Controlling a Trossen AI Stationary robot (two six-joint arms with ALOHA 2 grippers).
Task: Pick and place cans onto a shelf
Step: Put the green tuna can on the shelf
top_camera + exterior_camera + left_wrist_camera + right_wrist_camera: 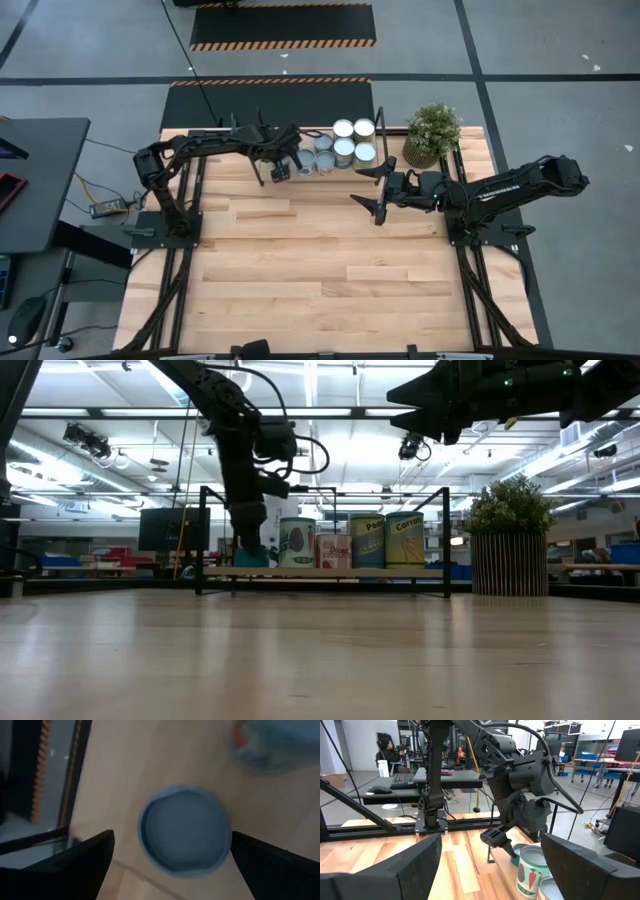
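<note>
Holding several small silver metal cans with pale round tops point(343, 146), the low light-wood, black-framed shelf point(330, 572) sits at the table's point(320, 270) far edge; left gripper point(280, 168) spread around one can there, right gripper point(377, 190) spread, empty.

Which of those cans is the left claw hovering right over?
The can at the left end of the group on the shelf; the left claw hangs open above its bluish top, the others stand to its right.
</note>
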